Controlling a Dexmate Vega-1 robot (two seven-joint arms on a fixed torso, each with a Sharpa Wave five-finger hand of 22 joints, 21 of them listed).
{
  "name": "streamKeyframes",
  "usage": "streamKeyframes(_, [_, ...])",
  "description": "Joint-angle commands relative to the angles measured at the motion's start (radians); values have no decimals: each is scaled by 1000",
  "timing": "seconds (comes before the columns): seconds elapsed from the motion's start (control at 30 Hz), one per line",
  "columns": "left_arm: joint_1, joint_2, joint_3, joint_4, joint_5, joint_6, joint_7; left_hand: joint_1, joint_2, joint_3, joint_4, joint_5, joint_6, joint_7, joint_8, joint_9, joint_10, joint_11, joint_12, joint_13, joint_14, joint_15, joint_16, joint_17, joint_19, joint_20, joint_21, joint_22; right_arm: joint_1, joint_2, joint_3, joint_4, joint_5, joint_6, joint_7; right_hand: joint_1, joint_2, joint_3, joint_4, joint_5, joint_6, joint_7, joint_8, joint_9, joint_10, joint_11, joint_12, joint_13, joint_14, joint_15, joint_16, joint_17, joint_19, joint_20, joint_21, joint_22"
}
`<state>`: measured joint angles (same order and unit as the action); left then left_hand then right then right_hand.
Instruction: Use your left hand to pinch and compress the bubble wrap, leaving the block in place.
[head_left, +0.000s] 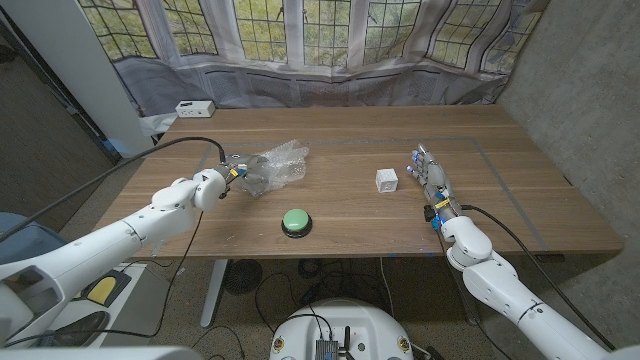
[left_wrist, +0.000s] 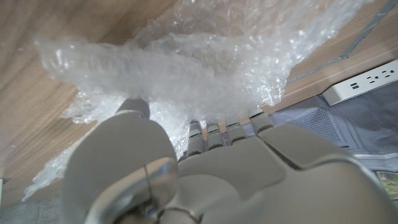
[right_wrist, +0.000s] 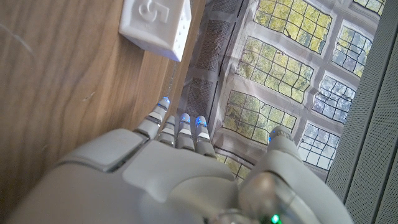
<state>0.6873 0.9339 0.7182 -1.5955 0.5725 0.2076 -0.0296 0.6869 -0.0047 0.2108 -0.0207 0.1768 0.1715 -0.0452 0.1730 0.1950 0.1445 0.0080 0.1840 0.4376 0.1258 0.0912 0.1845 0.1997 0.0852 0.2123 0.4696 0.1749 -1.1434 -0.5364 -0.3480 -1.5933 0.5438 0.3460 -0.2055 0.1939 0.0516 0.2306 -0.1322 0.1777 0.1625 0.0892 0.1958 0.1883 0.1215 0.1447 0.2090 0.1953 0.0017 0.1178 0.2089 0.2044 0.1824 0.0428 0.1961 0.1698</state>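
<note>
Left hand (head_left: 232, 172) — bubble wrap (head_left: 278, 162) — "5" block (right_wrist: 157, 25)

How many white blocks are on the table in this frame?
1. The white block sits apart on the table, between the bubble wrap and the right hand. Another could lie hidden under the wrap; I cannot tell.

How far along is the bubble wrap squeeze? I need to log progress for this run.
Done: the left robot hand has reached the bubble wrap and its fingers are in contact with the sheet. In hand: the pinch; whether it is fully compressed cannot be told. The block sits apart, beside the idle right robot hand. Left: finishing the squeeze and letting go.
</note>
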Motion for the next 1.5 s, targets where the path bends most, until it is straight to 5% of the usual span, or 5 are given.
streamKeyframes(0.03, [-5,19,-19,-3,-20,-66,-38,-77,-25,-37,21,1,-77,-1,-2,-2,-45,12,9,-10,-38,15,2,2,-28,3,-32,5,-7,-3,7,-3,-4,12,-3,7,5,-2,-1,2,11,3,3,3,9,5,0,3,2,-2,-2,3,4,-8,5,4])
streamKeyframes(0.7, [39,62,-76,-91,-14,-51,-46,-110,-49,-60,15,18,-231,11,-5,-5,-159,36,4,-35,-130,30,-3,-5,-79,2,-92,7,1,3,5,6,-3,13,3,7,5,-2,-1,2,11,2,2,3,8,3,-1,3,1,-2,-2,3,2,-4,2,4])
streamKeyframes(1.23, [107,94,-152,-172,-30,-44,36,-111,-45,-59,12,21,-233,21,9,-6,-145,26,18,-43,-120,13,7,-6,-78,1,-102,8,4,3,4,9,-3,12,6,8,7,-2,-1,3,13,2,2,3,9,3,-1,2,1,-2,-3,3,2,-5,2,4])
streamKeyframes(1.5, [136,96,-187,-189,-50,-47,86,-112,-34,-55,9,22,-207,79,21,-7,-118,15,32,-56,-100,-15,14,-10,-46,0,-102,9,4,4,5,8,-4,17,4,8,7,-2,-1,3,13,0,2,3,9,3,-1,2,1,-1,-3,3,2,-5,2,4])
